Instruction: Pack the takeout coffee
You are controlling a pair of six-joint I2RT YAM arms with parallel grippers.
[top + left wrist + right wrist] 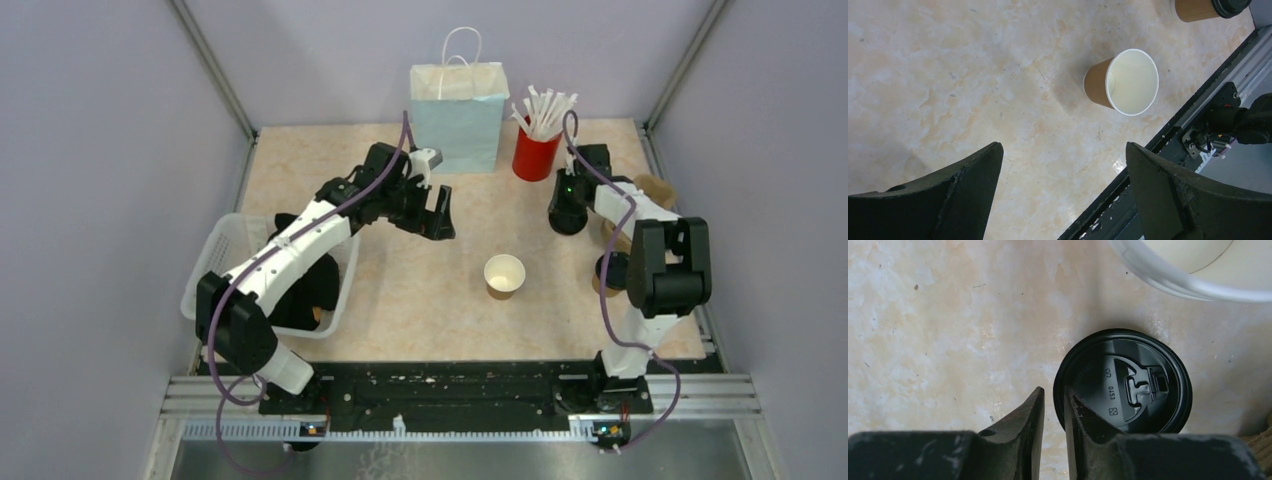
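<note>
Right gripper (1054,392), nearly shut, straddles the lid (1128,385) by its rim low in frame — grip uncertain; so thin a bite could flip it. Left gripper (1063,147) gapes empty; cup (504,275) stands mid-frame.

You have soft, even light from above, with faint shadows. Just past your right gripper (1054,395), the black lid (1123,382) shows dull glare and crisp lettering; the fingers (1023,420) themselves are dark, slightly blurred.
</note>
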